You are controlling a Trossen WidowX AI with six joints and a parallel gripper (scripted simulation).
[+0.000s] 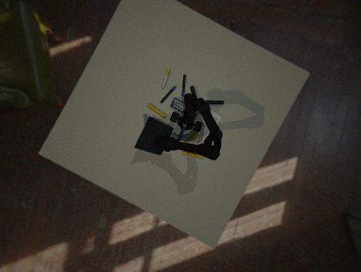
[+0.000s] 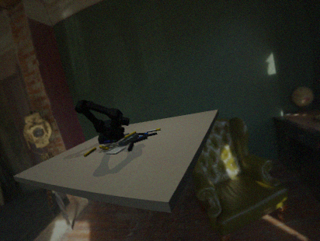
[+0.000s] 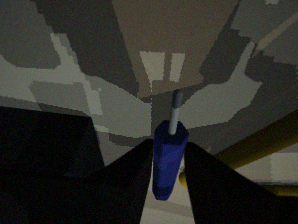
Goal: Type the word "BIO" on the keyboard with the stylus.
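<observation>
The stylus, blue with a grey tip (image 1: 181, 132) (image 3: 169, 162), is between the fingers of my gripper (image 1: 183, 126) (image 3: 169, 147). The gripper is shut on it, one dark finger on each side of the blue body, and the grey tip points up the wrist view. The small keyboard with pale keys (image 1: 178, 103) lies beyond the gripper in the top view, partly beside the arm. The keyboard is not in the wrist view. In the exterior view the gripper and stylus are too dark and small to make out.
Yellow sticks (image 1: 156, 110) (image 1: 194, 155) (image 2: 90, 151) (image 3: 250, 144) lie around the gripper. Dark pens with blue ends (image 1: 168, 94) (image 1: 184, 84) and a white and yellow pen (image 1: 166, 79) lie past the keyboard. A dark square (image 1: 148, 137) is the arm's base.
</observation>
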